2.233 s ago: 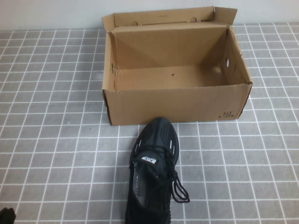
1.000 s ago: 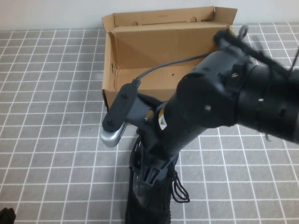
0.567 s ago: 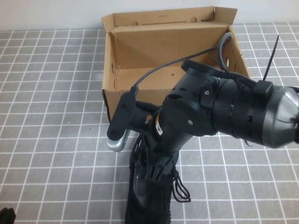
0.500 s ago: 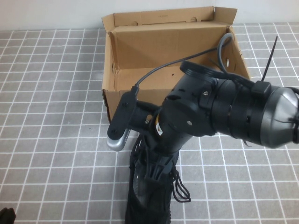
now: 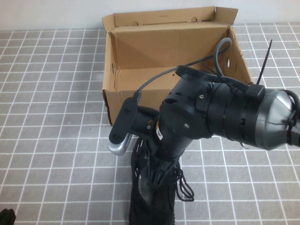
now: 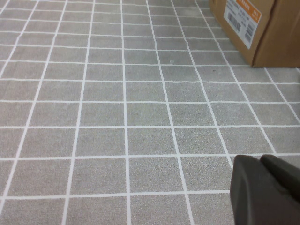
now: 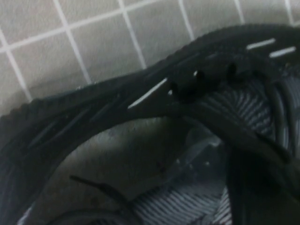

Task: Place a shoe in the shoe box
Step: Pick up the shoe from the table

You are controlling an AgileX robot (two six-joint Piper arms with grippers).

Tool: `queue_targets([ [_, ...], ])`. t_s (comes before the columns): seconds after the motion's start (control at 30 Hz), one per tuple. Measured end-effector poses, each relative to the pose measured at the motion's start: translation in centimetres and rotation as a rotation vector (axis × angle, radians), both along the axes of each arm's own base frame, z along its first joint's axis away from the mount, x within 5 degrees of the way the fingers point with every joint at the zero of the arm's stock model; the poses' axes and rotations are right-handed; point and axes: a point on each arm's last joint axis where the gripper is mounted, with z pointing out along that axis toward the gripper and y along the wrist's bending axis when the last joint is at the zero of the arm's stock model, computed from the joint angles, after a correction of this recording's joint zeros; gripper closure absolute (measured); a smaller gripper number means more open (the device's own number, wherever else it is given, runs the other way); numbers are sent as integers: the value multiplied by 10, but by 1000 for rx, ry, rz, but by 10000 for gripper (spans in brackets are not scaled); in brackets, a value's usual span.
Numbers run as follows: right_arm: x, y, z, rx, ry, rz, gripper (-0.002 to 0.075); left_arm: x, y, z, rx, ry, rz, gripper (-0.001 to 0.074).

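Note:
The black knit shoe (image 5: 152,211) lies on the tiled floor just in front of the shoe box (image 5: 123,105), toe toward the box, its laces (image 5: 185,190) spilling to the right. My right gripper (image 5: 152,180) reaches down from the right into the shoe's opening, and its arm hides the shoe's front half. The right wrist view looks close into the shoe (image 7: 140,101), with white dash marks on its side. The brown cardboard box stands open and empty, flaps upright. My left gripper (image 5: 5,216) is parked at the near left corner, shut and empty (image 6: 260,161).
Grey tiled floor (image 5: 56,140) surrounds the box and shoe. The right arm's wrist camera (image 5: 123,136) and cable (image 5: 206,58) hang over the box's front wall. The box corner with a white-and-orange label (image 6: 241,18) shows in the left wrist view.
My right arm has swung in from the right over the shoe and sunk lower onto it. The shoe and its laces have shifted slightly. The left arm has not moved.

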Motion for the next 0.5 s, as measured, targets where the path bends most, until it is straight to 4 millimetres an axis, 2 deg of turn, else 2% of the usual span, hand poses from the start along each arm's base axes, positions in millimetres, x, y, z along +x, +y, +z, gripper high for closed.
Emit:
queue_targets([
  [0.07,0,-1,2,-10,11,-11,715,0,0,0,0,0,0,736],
  [0.23,-5,-5,15,-4,30,-27,732,0,0,0,0,0,0,736],
  [0.3,-10,-9,25,11,39,-32,732,0,0,0,0,0,0,736],
  [0.5,-42,-31,77,102,55,-25,732,0,0,0,0,0,0,736],
])
